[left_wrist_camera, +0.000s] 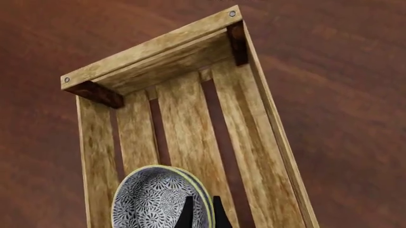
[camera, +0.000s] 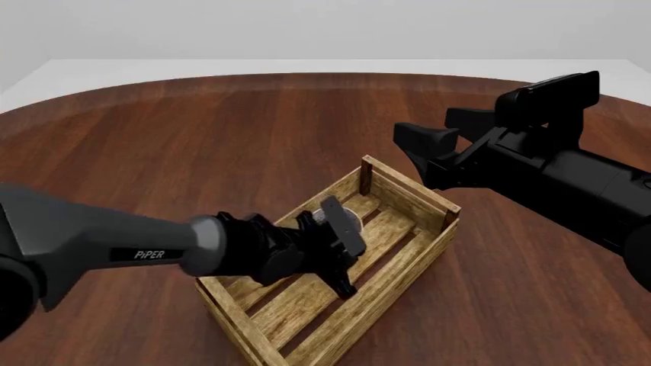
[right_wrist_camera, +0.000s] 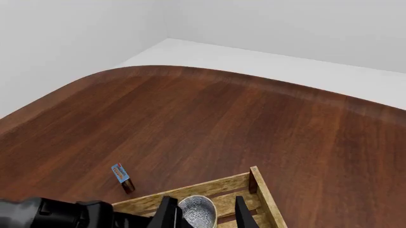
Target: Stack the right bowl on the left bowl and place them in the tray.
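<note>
I see the two bowls nested, the right bowl (left_wrist_camera: 161,202) inside the left bowl (left_wrist_camera: 204,190), lying in the tray (camera: 399,268) mid-table. My left gripper (left_wrist_camera: 203,213) reaches into the tray, its fingers (left_wrist_camera: 220,214) closed on the nested bowls' rim. My right gripper (camera: 428,145) hangs above the tray's far right end, jaws spread, holding nothing. A small box (right_wrist_camera: 121,175) stands left of the tray.

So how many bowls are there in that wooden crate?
2, nested one inside the other: the right bowl sits in the left bowl, only its rim edge showing, inside the tray, at the left claw.
</note>
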`<state>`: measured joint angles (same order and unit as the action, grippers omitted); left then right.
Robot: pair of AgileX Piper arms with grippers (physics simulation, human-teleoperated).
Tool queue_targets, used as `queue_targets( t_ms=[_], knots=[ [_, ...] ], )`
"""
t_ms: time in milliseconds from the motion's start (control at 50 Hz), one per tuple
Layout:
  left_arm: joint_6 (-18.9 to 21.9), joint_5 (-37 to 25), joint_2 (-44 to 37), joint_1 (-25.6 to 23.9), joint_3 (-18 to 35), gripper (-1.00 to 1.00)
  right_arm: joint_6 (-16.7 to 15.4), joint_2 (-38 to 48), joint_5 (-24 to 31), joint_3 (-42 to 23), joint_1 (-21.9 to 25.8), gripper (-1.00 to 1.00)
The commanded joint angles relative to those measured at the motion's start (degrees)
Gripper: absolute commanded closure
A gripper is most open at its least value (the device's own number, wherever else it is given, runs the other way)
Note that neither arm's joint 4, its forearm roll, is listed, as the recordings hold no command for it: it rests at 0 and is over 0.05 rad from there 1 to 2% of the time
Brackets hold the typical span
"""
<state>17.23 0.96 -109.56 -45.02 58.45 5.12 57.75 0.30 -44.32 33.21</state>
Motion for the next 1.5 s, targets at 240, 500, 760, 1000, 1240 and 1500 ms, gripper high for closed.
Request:
queue_targets(
  t_ms=[240, 500, 760, 1000, 1240, 1500],
  knots=[
    [-2.18, 0.0, -3.73, 0.78, 0.99, 1.0, -0.02, 0.01, 0.02, 0.0, 0.06, -1.0],
    [-1.97, 0.02, -3.71, 0.85, 0.68, 1.0, -0.02, 0.01, 0.02, 0.0, 0.07, -1.0],
    [-1.91, 0.06, -3.13, 0.63, 0.09, -1.0, -0.03, 0.01, 0.02, 0.0, 0.06, -1.0],
    [-1.8, 0.03, -1.13, 0.63, -0.99, -1.0, -0.04, 0.0, 0.02, 0.0, 0.06, -1.0],
    [-1.33, 0.34, 2.81, 1.23, -3.23, -1.0, -0.03, 0.0, 0.01, 0.01, 0.06, -1.0],
    [-0.64, 0.35, 9.67, 1.92, -6.47, -1.0, -0.03, 0.01, 0.03, 0.0, 0.07, -1.0]
  ],
)
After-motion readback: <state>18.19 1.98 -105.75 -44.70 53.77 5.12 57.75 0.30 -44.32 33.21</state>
